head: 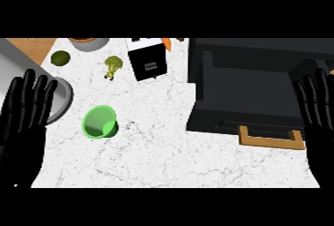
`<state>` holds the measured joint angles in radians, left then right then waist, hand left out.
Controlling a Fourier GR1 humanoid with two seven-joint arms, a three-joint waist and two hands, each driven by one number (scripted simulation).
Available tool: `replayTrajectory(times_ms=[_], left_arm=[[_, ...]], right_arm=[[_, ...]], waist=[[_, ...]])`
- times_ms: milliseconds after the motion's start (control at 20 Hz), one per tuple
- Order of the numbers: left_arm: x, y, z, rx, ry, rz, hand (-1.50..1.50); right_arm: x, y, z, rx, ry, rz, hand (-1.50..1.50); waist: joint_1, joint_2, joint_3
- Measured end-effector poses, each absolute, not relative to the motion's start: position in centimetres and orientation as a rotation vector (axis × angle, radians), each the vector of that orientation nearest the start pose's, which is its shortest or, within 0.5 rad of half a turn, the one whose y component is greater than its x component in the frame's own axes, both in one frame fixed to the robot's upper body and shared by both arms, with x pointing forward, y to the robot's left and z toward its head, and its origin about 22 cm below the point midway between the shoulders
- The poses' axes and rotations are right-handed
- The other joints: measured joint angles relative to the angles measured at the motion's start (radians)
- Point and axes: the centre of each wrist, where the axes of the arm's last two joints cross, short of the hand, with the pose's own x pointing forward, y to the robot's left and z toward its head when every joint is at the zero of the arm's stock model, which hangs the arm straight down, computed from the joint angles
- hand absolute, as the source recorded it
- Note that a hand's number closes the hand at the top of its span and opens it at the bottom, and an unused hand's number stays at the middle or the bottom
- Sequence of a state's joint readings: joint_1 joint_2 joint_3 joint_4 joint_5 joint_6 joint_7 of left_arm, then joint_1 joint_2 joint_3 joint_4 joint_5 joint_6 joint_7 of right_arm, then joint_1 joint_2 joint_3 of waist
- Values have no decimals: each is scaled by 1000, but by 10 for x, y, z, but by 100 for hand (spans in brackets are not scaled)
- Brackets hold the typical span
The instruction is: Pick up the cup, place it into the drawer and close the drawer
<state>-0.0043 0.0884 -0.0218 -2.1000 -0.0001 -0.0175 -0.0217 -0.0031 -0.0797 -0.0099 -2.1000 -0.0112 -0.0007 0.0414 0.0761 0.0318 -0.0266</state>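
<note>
I am looking down on a kitchen: a white marble counter [169, 154] carries broccoli [113, 66], a lime [60, 58], a carrot [166, 43] and a green cup [100, 122], beside an open dark drawer [251, 88] with a wooden handle [271, 139].

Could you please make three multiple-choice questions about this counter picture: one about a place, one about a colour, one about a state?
1. Where does the cup lie?
A. inside the drawer
B. on the counter, left of the drawer
C. in the right hand

2. What colour is the cup?
A. green
B. red
C. blue

3. How is the drawer?
A. removed
B. shut
C. pulled open

Answers:
1 B: the cup lies on the white counter, left of the drawer.
2 A: it is bright green.
3 C: its inside shows, and the handle points toward the robot.
</note>
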Motion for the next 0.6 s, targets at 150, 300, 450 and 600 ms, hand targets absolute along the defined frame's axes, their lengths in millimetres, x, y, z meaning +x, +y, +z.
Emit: replayTrajectory(times_ms=[150, 300, 450, 600], left_arm=[[209, 240, 120, 101, -2106, -58, -150], [214, 231, 117, 232, -2104, 10, -150], [223, 222, 110, 222, -2052, 153, -150], [231, 213, 104, 214, -2024, 225, -150]], right_arm=[[215, -233, 127, -17, -2069, 97, -150], [216, -233, 129, -4, -2076, 124, -150], [215, -228, 128, 83, -2036, 125, -150], [218, -228, 129, 122, -2013, 123, -150]], waist=[[-36, -16, 14], [-58, -24, 21], [-71, -28, 24], [-75, -30, 25]])
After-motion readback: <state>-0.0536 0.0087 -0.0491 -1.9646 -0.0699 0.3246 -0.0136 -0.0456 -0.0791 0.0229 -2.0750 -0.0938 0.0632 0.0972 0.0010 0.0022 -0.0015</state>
